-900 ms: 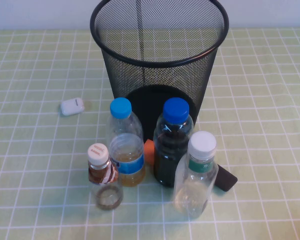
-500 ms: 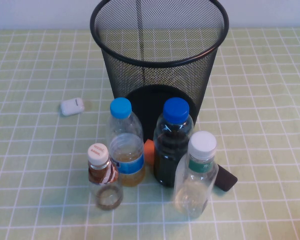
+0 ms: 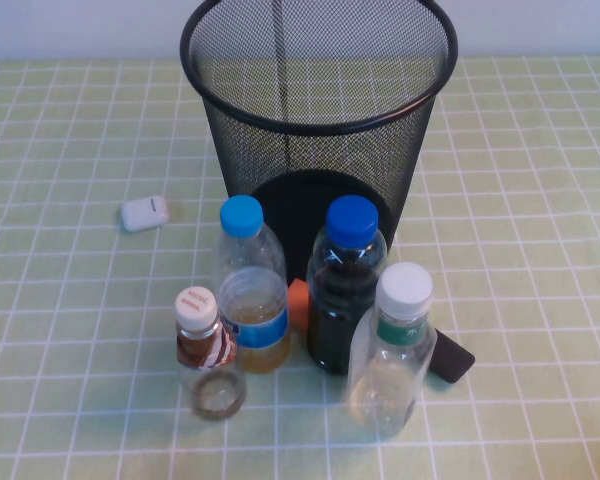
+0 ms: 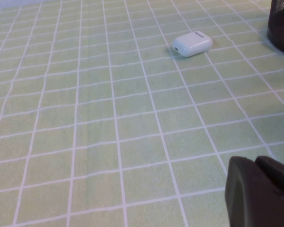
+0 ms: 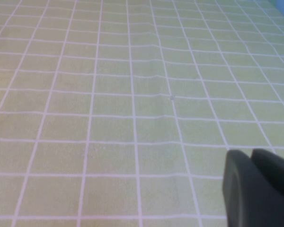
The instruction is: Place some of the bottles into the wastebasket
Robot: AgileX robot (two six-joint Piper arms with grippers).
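The black wire-mesh wastebasket (image 3: pixel 310 127) stands upright at the back middle of the table. Several bottles stand upright just in front of it: a short white-capped one with a brown-red label (image 3: pixel 208 352), a blue-capped one with yellowish liquid (image 3: pixel 250 290), a dark blue-capped one (image 3: pixel 347 285) and a taller white-capped one with a green label (image 3: pixel 392 350). Neither gripper shows in the high view. My left gripper (image 4: pixel 255 163) is shut and empty, low over bare cloth. My right gripper (image 5: pixel 252 156) is shut and empty over bare cloth. An edge of the wastebasket (image 4: pixel 281 21) shows in the left wrist view.
A white earbud case (image 3: pixel 144 212) lies left of the wastebasket and also shows in the left wrist view (image 4: pixel 192 43). A small orange object (image 3: pixel 298 303) sits between the two blue-capped bottles. A flat black object (image 3: pixel 452 357) lies right of the green-label bottle. A green checked cloth (image 3: pixel 540 200) covers the table.
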